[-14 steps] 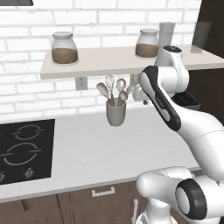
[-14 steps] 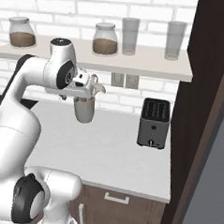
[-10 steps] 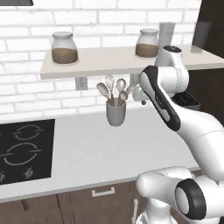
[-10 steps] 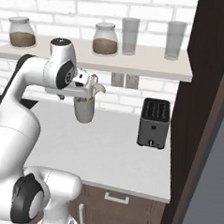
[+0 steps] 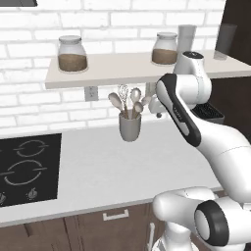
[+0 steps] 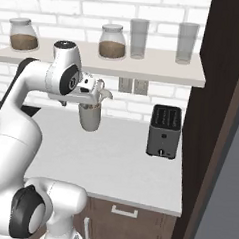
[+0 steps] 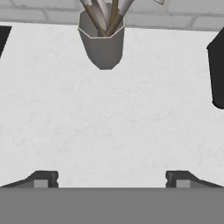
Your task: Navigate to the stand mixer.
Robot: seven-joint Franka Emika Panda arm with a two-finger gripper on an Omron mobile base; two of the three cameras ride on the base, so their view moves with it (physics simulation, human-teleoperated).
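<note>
Left base view: white desk across the middle of the frame; black cooktop set into it at lower left. Grey utensil holder at centre, upright on the desk, holding spoons and a whisk. Shelf on the white brick wall across the upper half; two brown-filled jars, one at upper left, one at upper centre-right; two clear glasses at upper right, one just beside the right-hand jar, one near the frame edge. Wall outlet below the shelf. White arm occupies the right side, its hand just right of the utensil holder.

Right base view: dark toaster at centre-right, standing on the desk near a dark tall cabinet on the right. Utensil holder at centre-left, partly behind the hand. Shelf across the top with two jars and two glasses.

Hand view: fingers at the bottom corners, set wide apart, nothing between them, above bare desk. Utensil holder at top centre; toaster edge at right.

Stand mixer: cannot be made out in any of the three views
</note>
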